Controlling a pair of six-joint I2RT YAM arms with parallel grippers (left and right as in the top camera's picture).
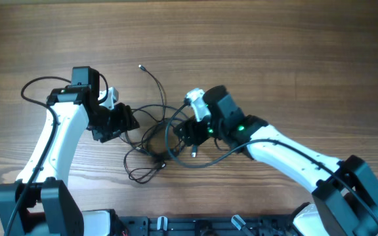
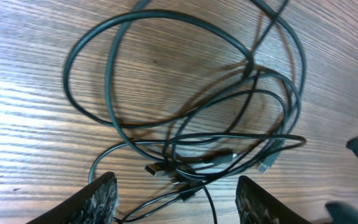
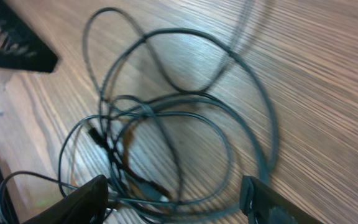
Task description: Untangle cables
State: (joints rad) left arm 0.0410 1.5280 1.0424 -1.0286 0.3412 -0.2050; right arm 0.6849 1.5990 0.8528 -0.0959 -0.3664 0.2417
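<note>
A wood-grain table (image 1: 274, 39) fills every view edge to edge, its grain running across the overhead picture, with a black rack (image 1: 176, 226) along the near edge. The white left arm (image 1: 58, 131) and white right arm (image 1: 287, 154) reach inward from the two near corners and nearly meet at the middle of the table. Between them lie the cables (image 1: 153, 141) — thin black wires in one loose heap of overlapping loops, flat on the wood. The left gripper (image 1: 131, 122) sits at the heap's left edge and the right gripper (image 1: 184, 133) at its right edge, low over the wires. From above neither pair of jaws can be read. The wrist cameras settle it: the left gripper (image 2: 179, 205) stands spread wide, its textured fingertips (image 2: 101, 196) far apart with strands passing on the table between them, nothing pinched. The right gripper (image 3: 179, 202) is likewise parted wide over the cables (image 3: 185, 124), and clamps nothing. Only the overhead view shows one strand running away up the table to a small plug (image 1: 140, 66), clear of the heap. Only the left wrist view resolves the cables (image 2: 185, 93) crossing at a cluster of small connectors (image 2: 157, 169) near the fingers — the right wrist picture is too blurred for that.
</note>
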